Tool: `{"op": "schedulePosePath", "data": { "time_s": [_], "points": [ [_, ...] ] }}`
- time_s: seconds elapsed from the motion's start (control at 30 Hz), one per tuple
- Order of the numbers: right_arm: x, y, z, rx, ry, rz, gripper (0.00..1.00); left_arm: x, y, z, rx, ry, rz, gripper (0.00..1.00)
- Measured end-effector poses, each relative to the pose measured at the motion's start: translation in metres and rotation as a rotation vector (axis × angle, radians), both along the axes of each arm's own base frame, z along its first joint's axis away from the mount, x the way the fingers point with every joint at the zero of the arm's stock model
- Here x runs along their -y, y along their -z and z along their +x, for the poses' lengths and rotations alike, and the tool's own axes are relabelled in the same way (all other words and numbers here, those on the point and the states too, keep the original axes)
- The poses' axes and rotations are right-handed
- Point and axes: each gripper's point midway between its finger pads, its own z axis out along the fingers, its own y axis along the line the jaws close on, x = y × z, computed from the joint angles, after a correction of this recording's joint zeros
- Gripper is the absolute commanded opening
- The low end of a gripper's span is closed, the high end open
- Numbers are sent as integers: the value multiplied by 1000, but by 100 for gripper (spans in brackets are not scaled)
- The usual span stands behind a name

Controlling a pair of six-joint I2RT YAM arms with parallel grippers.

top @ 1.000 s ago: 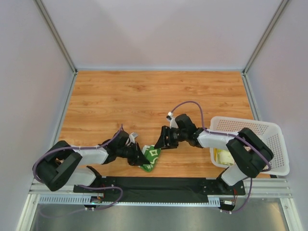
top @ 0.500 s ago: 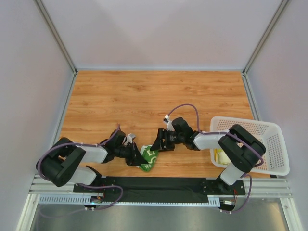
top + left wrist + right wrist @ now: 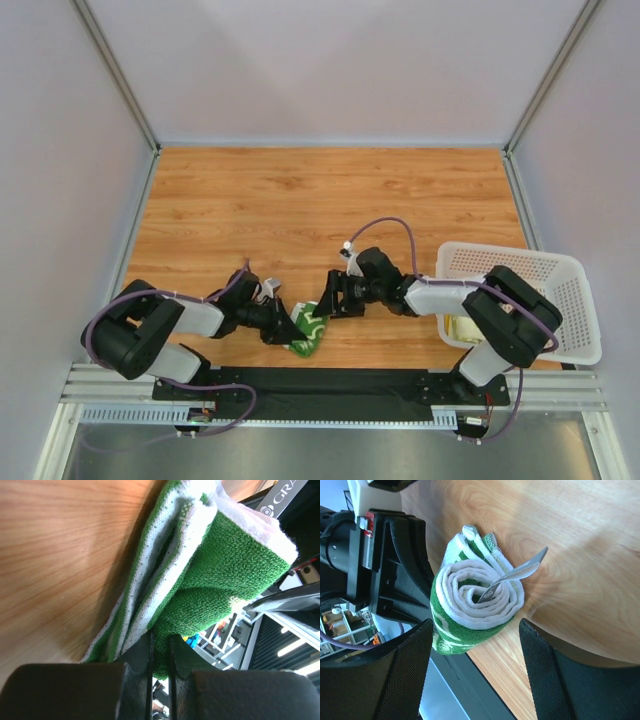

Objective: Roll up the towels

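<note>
The dark green towel (image 3: pixel 311 328) lies rolled up at the table's near edge. Its spiral end and grey label show in the right wrist view (image 3: pixel 470 612). My left gripper (image 3: pixel 286 329) is shut on a fold of the green towel (image 3: pixel 235 565) from the left, with cloth pinched between the jaws (image 3: pixel 160 641). My right gripper (image 3: pixel 327 302) is open (image 3: pixel 475 645). Its two fingers stand wide apart, facing the roll's end without touching it. The pale yellow towel (image 3: pixel 463 326) lies in the basket.
A white perforated basket (image 3: pixel 572 300) stands at the right, beside the right arm. The black base rail (image 3: pixel 330 380) runs just below the table's near edge, close under the roll. Grey walls enclose the wooden table (image 3: pixel 300 200).
My right gripper has moved slightly toward the table's near edge and nearer to the roll's end. My left arm has drawn in a little and still holds the towel. The roll has barely moved.
</note>
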Motion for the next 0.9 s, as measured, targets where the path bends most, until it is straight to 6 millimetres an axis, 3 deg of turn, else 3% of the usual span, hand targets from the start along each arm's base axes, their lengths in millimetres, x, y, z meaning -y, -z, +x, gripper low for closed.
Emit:
{"op": "schedulePosePath", "data": {
  "time_s": [0.2, 0.33, 0.37, 0.43, 0.53, 0.7, 0.9],
  "points": [
    [-13, 9, -9, -24, -32, 8, 69, -3, 0, 0, -7, -10, -2, 0],
    [-24, 10, -11, -25, -45, 28, 60, -5, 0, 0, -9, -17, 1, 0],
    [-25, 12, -11, -28, -45, 27, 54, -6, 0, 0, -10, -19, 2, 0],
    [-26, 15, -12, -32, -41, 22, 40, -7, 0, -1, -13, -22, 5, 6],
    [-27, 17, -13, -39, -33, 14, 28, -8, 0, -1, -7, -22, 13, 19],
    [-30, 17, -10, -44, -18, -18, 25, -17, -3, 4, 54, -15, 104, 38],
    [-33, 15, -2, -48, -2, -108, 23, -39, -17, 21, 223, -29, 282, 45]
  ]
}}
